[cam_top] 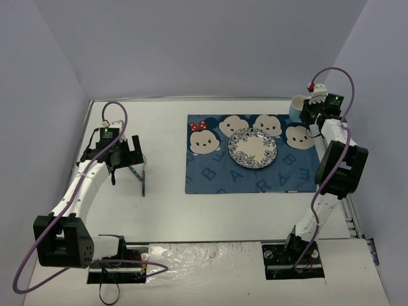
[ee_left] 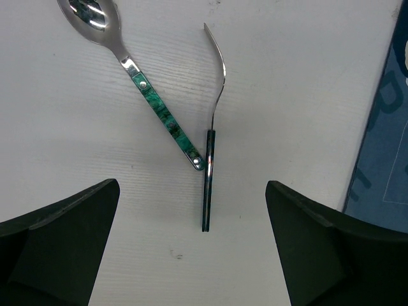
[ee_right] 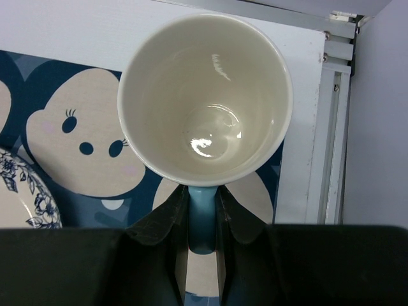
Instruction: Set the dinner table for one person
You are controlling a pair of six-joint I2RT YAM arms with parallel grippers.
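Note:
The white dinner table (cam_top: 166, 210) holds a blue cartoon-face placemat (cam_top: 217, 175) with a blue-patterned plate (cam_top: 252, 148) on it. My right gripper (ee_right: 203, 223) is shut on the blue handle of a mug (ee_right: 204, 95) with a cream inside, over the placemat's far right corner (ee_right: 83, 134). The mug also shows in the top view (cam_top: 297, 107). My left gripper (ee_left: 191, 255) is open and empty over the bare table. A fork (ee_left: 210, 159) lying on its edge sits between its jaws' line, and a green-handled spoon (ee_left: 159, 108) touches it. The fork shows in the top view (cam_top: 141, 178).
The table's metal rim and the enclosure wall (ee_right: 335, 127) run close by on the mug's right. The plate's edge (ee_right: 19, 197) lies left of the mug. The placemat's edge (ee_left: 382, 146) is right of the fork. Grey walls enclose the table.

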